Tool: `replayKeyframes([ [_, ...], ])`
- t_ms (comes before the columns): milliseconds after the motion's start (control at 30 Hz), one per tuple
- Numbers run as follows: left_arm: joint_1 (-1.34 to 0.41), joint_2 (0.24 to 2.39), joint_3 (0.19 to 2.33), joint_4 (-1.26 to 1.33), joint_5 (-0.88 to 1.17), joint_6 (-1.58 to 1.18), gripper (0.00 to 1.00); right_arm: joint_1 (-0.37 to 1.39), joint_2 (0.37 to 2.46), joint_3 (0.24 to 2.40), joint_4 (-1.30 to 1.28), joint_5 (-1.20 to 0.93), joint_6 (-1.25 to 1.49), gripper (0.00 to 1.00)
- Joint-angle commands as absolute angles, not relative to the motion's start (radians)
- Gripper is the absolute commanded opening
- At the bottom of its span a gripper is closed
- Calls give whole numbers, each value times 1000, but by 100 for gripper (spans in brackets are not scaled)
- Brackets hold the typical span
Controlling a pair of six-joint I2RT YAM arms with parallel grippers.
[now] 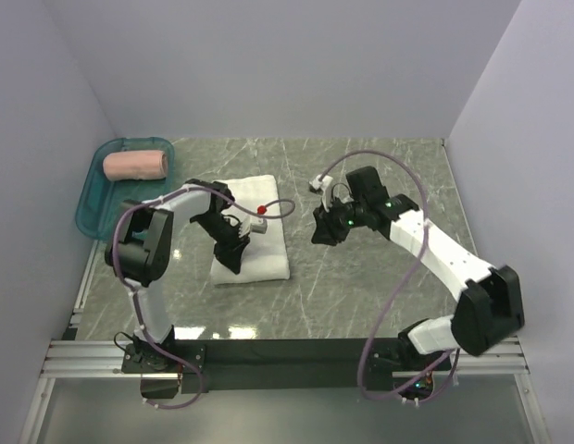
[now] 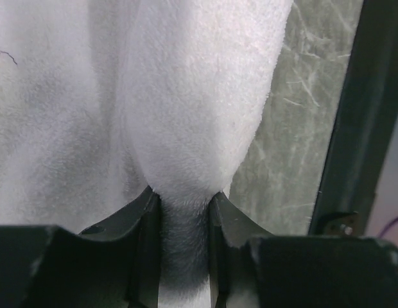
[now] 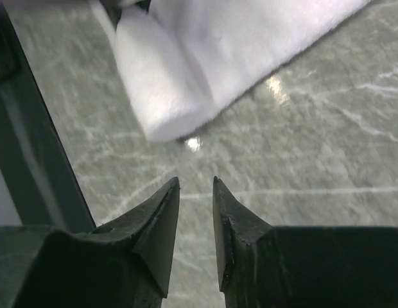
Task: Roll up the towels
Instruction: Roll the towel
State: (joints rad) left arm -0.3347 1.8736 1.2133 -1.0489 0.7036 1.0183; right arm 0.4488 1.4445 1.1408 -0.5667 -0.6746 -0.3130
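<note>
The white towel (image 1: pixel 266 242) lies on the grey marble table left of centre, its near edge curled into a partial roll. My left gripper (image 1: pixel 230 259) sits at the towel's near left part, shut on a fold of its cloth (image 2: pixel 192 96), which is pinched between the jaws of the left gripper (image 2: pixel 184 196). My right gripper (image 1: pixel 321 233) hovers right of the towel, narrowly open and empty (image 3: pixel 196 183). The towel's rolled end (image 3: pixel 164 83) lies ahead of it. The salmon-pink towel (image 1: pixel 136 166) lies rolled in the tray.
A teal plastic tray (image 1: pixel 88 208) stands at the far left by the wall. White walls close the table on three sides. A dark rail (image 3: pixel 32 141) runs along the table's near edge. Purple cables loop from both arms.
</note>
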Motion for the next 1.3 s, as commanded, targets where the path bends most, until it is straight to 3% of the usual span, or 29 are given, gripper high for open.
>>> replayKeyframes([
  [0,-327,2026,1230,-1186,563,1075,10,500,1298,1058,-509,-574,-371,34],
  [200,-314,2126,1330,-1221,574,1080,10,765,1266,991,-474,-396,-449,38],
  [300,-314,2152,1356,-1233,568,1077,11,909,1296,991,-405,-246,-495,52],
  [333,-314,2154,1362,-1233,566,1078,11,948,1337,996,-387,-207,-505,63],
  [467,-313,2163,1374,-1241,561,1083,11,1049,1449,1022,-270,-103,-526,66],
  [733,-311,2172,1382,-1233,548,1081,13,1062,1666,1066,-143,-63,-635,67],
  [800,-310,2169,1385,-1229,546,1083,14,1062,1696,1068,-137,-75,-652,63],
  [867,-307,2171,1391,-1226,548,1078,17,1060,1742,1072,-150,-106,-660,51],
  [900,-304,2169,1396,-1226,552,1077,20,1060,1758,1083,-175,-115,-655,30],
  [1000,-284,2143,1407,-1220,589,1074,33,1039,1778,1097,-245,-204,-637,0],
  [1067,-255,2120,1410,-1219,630,1074,46,999,1786,1117,-313,-311,-626,0],
  [1267,-128,2000,1443,-1206,733,1060,59,885,1848,1201,-541,-554,-549,0],
])
